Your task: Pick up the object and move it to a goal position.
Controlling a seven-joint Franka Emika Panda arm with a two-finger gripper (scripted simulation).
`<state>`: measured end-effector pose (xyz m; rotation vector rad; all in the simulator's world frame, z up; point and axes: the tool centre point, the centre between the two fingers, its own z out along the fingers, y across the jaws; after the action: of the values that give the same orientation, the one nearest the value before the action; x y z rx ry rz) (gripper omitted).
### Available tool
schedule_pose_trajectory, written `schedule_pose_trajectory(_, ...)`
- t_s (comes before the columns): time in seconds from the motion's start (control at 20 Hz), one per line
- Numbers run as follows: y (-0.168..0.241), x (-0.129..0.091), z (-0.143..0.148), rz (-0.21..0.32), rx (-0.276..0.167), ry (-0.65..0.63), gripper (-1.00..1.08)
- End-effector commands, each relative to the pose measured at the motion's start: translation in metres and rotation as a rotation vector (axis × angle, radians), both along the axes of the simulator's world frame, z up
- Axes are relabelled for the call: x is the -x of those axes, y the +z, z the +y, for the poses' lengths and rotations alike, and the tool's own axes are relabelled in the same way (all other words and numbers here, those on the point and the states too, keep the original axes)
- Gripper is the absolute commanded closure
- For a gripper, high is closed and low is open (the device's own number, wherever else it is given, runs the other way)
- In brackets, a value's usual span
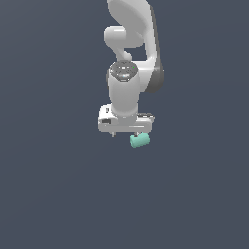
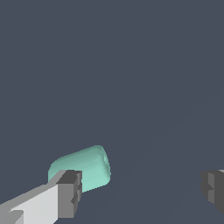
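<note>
**Cylinder lying off-centre under wide-open fingers**

Cylinder point(image 2: 83, 169) alignment is the whole job here. The fingers are standing wide apart, clamped on nothing: in the wrist view one pad point(image 2: 70, 193) is sitting just beside the cylinder, partly covering its near edge, though whether it is touching I cannot tell, while the other pad point(image 2: 213, 189) is standing well apart from it, with bare floor between them. So the gripper point(image 2: 142, 192) is not centred on the cylinder; the cylinder is lying close to one finger rather than midway.

Outward from there, the exterior view is showing the hand point(image 1: 125, 124) pointing straight down from the arm point(image 1: 127, 90), with the cylinder point(image 1: 140, 141) lying on its side on the floor point(image 1: 58, 185), peeking out just below the hand and toward the exterior view's right of it. No goal marker is showing in either view.

To do this step well, I judge the hand should be sliding sideways until the cylinder is sitting midway between the pads, then lowering so the pads are spanning its middle before closing. Closing from the present offset is risking the near finger pushing or rolling the cylinder away, since it is smooth and round. How high the fingertips are standing above the floor I cannot tell.
</note>
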<state>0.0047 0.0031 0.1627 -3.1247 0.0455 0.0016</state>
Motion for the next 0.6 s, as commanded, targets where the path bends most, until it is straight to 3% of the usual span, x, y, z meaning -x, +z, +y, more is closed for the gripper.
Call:
schedule_pose_trajectory(0.0, 0.0, 0.0, 0.0, 0.0, 0.0, 0.0, -0.92)
schedule_pose_trajectory(0.55, -0.015, 0.004, 0.002, 0.02, 0.001, 0.001, -0.92)
